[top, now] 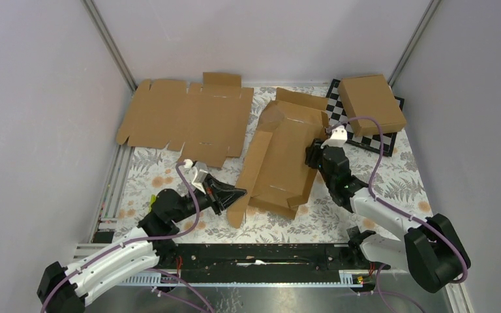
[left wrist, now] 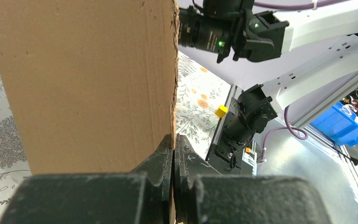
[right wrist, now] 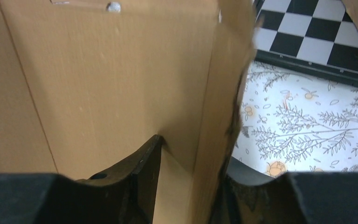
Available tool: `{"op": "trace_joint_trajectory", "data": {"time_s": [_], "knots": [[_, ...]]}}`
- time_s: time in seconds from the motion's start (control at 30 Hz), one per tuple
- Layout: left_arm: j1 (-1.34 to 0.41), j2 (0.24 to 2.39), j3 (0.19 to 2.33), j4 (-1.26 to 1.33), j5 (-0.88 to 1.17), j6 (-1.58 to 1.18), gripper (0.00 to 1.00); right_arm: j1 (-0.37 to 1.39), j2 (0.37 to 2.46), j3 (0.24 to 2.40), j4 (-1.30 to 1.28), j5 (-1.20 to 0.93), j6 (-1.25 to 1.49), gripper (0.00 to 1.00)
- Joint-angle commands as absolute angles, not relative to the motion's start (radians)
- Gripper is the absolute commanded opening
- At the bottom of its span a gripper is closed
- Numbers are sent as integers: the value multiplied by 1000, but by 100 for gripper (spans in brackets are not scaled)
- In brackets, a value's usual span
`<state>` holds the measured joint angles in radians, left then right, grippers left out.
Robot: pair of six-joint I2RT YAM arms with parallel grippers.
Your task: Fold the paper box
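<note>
The paper box (top: 284,156) is lying partly unfolded near the middle of the surface (top: 149,175), its length running from the near edge toward the far edge. The left fingers (left wrist: 161,158) are clenching a flap at its near left corner. The right fingers (right wrist: 142,168) are straddling a raised flap on its right side; whether they are squeezing it, I cannot tell. A chessboard (top: 336,107) is sitting in the far right corner.

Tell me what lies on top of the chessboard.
A brown box lies on the chessboard and covers most of it. The squares beneath the box cannot be seen.
</note>
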<state>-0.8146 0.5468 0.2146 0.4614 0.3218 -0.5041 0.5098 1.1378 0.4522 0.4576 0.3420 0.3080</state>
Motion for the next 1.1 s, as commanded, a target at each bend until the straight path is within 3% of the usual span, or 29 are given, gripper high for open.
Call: {"op": "trace_joint_trajectory", "data": {"time_s": [0.0, 0.03, 0.1, 0.13, 0.27, 0.3, 0.37, 0.4, 0.5, 0.7, 0.93, 1.07], "knots": [[-829, 519, 249, 454, 326, -482, 0, 515, 1123, 560, 380, 380, 295, 42], [-832, 511, 249, 446, 320, -479, 0, 515, 1124, 572, 372, 393, 293, 37], [-834, 499, 252, 422, 301, -474, 0, 516, 1122, 586, 372, 402, 266, 4], [-836, 492, 255, 405, 288, -471, 0, 515, 1121, 587, 379, 392, 244, 0], [-839, 443, 269, 338, 211, -465, 2, 515, 1101, 568, 437, 355, 153, 0], [-839, 428, 273, 319, 184, -467, 11, 515, 1091, 553, 467, 334, 124, 0], [-839, 400, 284, 274, 121, -474, 45, 516, 1068, 522, 535, 287, 75, 0], [-839, 389, 288, 259, 91, -475, 56, 515, 1057, 505, 568, 258, 52, 0], [-838, 383, 285, 276, 12, -457, 68, 516, 1047, 483, 620, 169, 6, 0], [-838, 499, 381, 257, -163, -393, 69, 515, 1023, 439, 664, 104, -53, 0], [-837, 594, 571, 98, -291, -334, 61, 516, 1006, 435, 660, 87, -64, 0], [-838, 613, 651, 5, -368, -329, 52, 516, 999, 432, 662, 86, -62, 0]]}}
